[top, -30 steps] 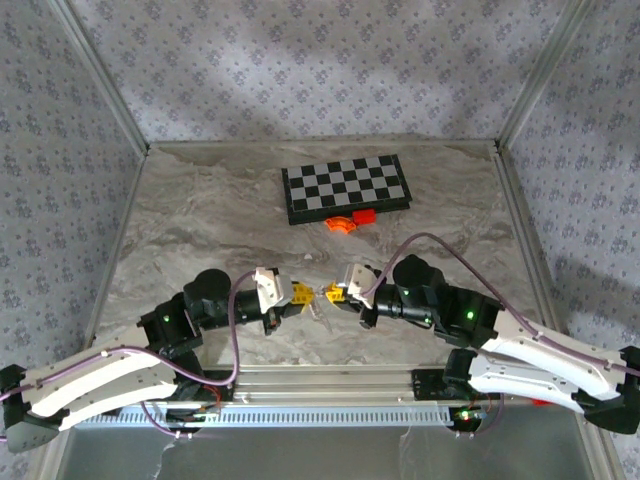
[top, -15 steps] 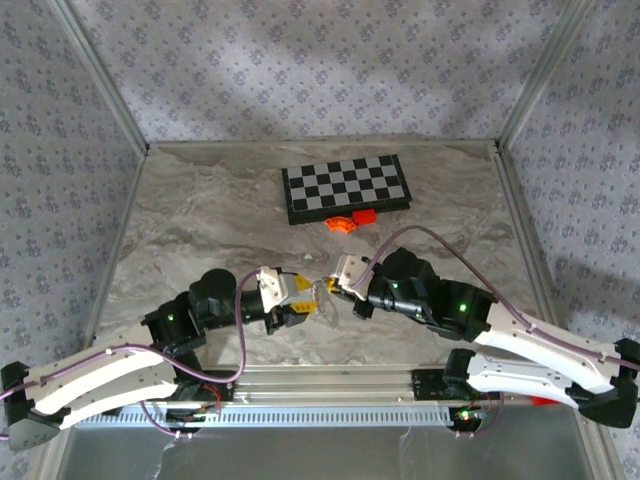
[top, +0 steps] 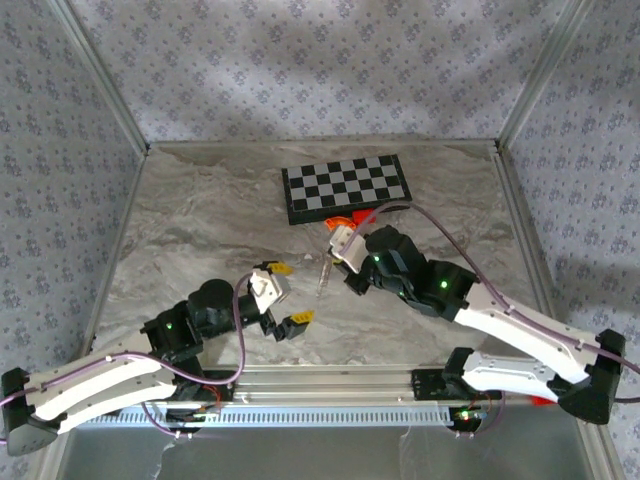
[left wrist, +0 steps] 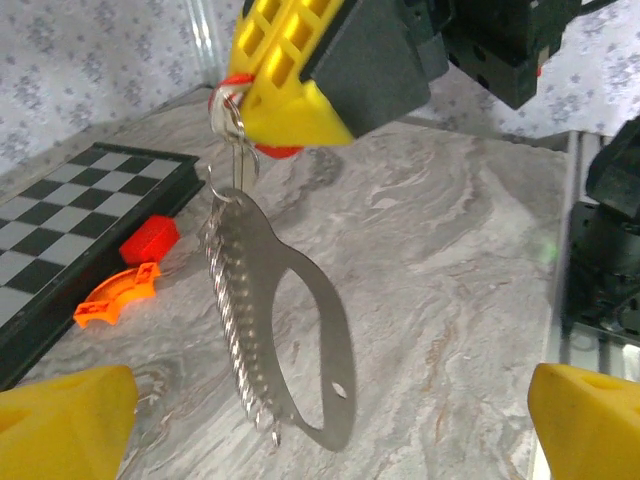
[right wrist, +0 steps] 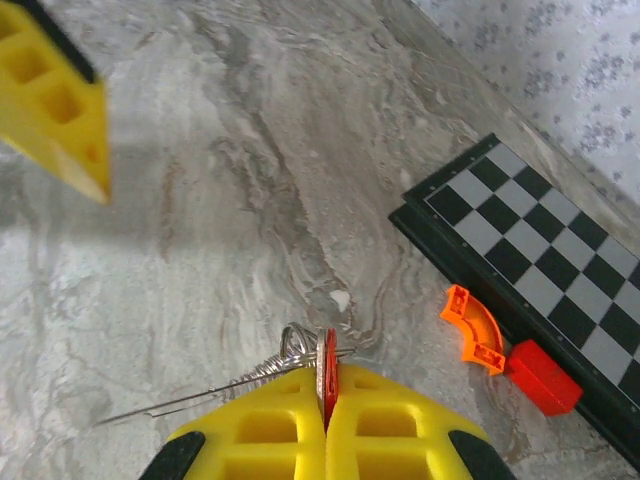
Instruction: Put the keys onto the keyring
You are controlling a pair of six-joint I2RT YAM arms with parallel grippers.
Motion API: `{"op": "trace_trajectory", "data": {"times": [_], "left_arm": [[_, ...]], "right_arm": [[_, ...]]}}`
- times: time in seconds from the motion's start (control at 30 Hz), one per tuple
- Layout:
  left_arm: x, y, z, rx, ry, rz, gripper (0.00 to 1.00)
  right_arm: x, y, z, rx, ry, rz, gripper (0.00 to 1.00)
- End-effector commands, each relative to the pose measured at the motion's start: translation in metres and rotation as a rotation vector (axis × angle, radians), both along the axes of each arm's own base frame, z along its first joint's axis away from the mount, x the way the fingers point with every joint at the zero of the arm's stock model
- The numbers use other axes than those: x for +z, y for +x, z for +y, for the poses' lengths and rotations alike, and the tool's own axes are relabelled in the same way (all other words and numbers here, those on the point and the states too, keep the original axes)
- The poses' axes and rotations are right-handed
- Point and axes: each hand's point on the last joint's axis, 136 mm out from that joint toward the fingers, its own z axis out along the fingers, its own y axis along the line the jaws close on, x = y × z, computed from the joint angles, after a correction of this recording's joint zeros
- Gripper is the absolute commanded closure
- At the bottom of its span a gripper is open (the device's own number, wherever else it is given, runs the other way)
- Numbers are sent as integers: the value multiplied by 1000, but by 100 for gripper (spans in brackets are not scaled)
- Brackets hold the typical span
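My right gripper [top: 335, 244] [right wrist: 326, 385] is shut on the key [right wrist: 329, 368], whose red head [left wrist: 231, 88] shows between the yellow fingers [left wrist: 290, 60]. A small wire ring [right wrist: 296, 344] sits at the key's head, and the keyring [left wrist: 338, 340] [top: 322, 278] hangs from it above the table. It is a silvery oval with a beaded chain [left wrist: 232, 330] alongside. My left gripper [top: 291, 293] [left wrist: 325, 440] is open just short of the keyring, with nothing between its yellow fingertips [left wrist: 62, 420].
A chessboard [top: 345, 188] [right wrist: 545, 255] lies at the back of the marble table [top: 200, 230]. An orange curved piece [top: 342, 224] [right wrist: 472, 328] and a red block [top: 364, 214] [right wrist: 543, 377] lie at its near edge. Patterned walls enclose the table.
The left gripper let go of the keyring, opened and stayed nearly in place. The right gripper moved toward the chessboard, carrying the key with the keyring dangling.
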Motion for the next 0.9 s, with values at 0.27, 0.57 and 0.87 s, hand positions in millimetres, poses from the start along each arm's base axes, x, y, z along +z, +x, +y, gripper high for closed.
{"op": "trace_trajectory", "data": {"times": [0.27, 0.57, 0.87], "left_arm": [[1, 23, 23, 194, -45, 18, 1], [-4, 28, 28, 237, -41, 13, 1], [-4, 28, 32, 248, -95, 5, 1]], "right_arm": [[-2, 49, -7, -149, 43, 97, 100], [-16, 76, -2, -195, 71, 133, 100], [-26, 83, 16, -168, 96, 163, 100]]}}
